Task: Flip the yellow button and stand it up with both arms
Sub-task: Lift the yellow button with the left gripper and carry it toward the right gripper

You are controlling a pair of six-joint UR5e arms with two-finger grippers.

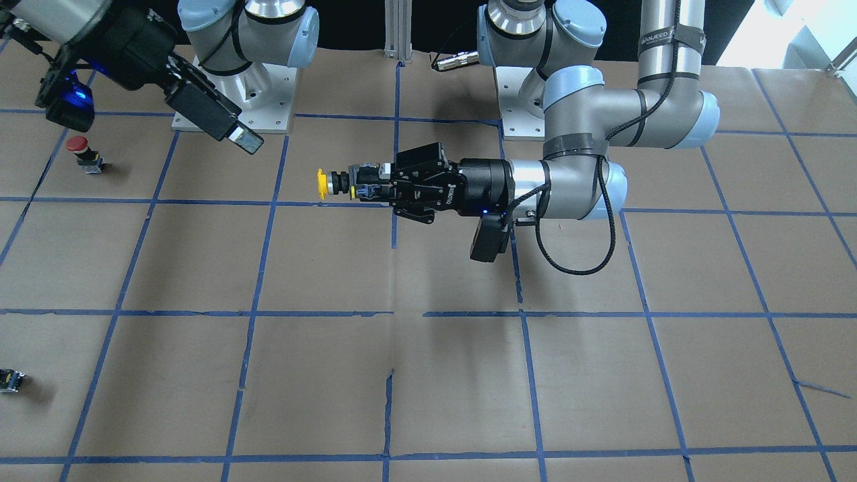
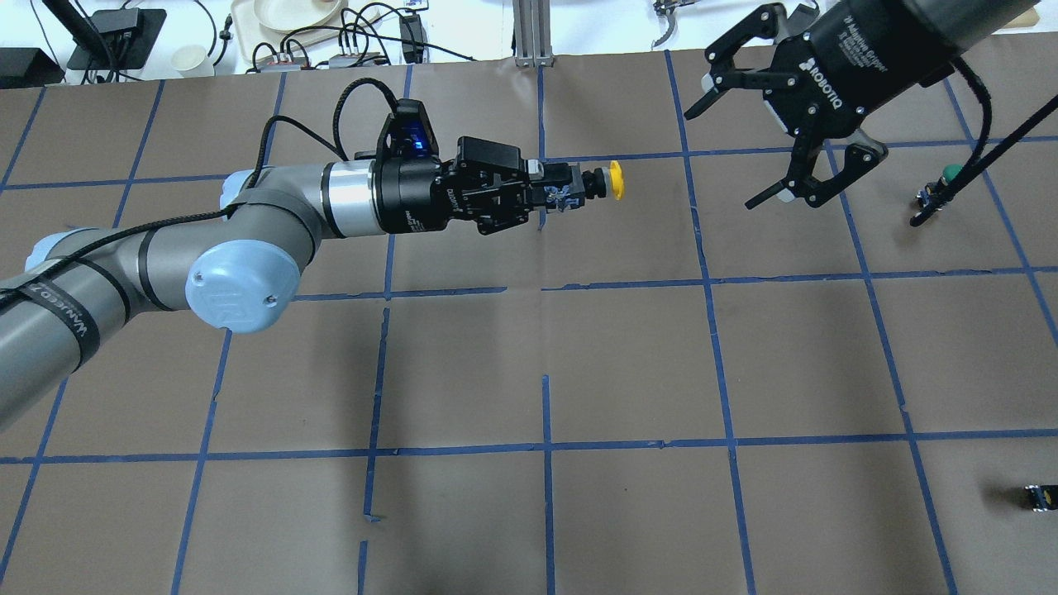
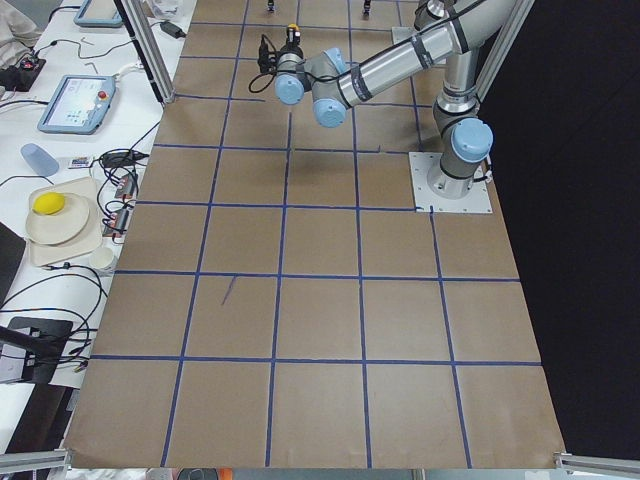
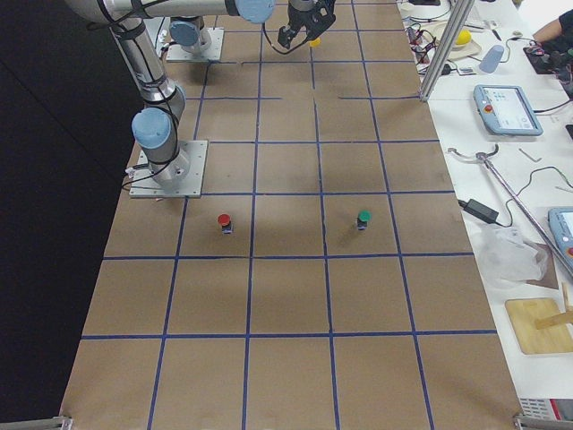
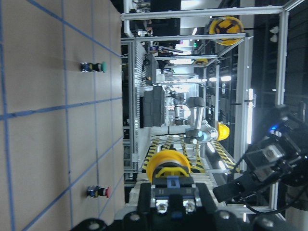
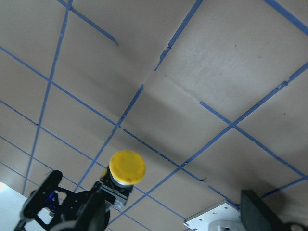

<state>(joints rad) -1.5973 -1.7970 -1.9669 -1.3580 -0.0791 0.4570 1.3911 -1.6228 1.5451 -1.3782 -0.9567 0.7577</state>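
My left gripper (image 2: pixel 569 187) is shut on the black body of the yellow button (image 2: pixel 614 181) and holds it level above the table, with the yellow cap pointing at my right arm. The front-facing view shows the same, with the gripper (image 1: pixel 365 183) and the button's cap (image 1: pixel 323 184). My right gripper (image 2: pixel 738 139) is open and empty, off to the side of the cap with a gap between them. The right wrist view looks onto the button's cap (image 6: pixel 127 167). The left wrist view shows the button (image 5: pixel 167 166) between my fingers.
A red-capped button (image 1: pixel 79 146) stands near the right arm's base. A green-capped button (image 2: pixel 950 175) stands beyond the right gripper. The red-capped button's body shows at the top view's right edge. Brown paper with blue tape lines (image 2: pixel 545 446) covers the table.
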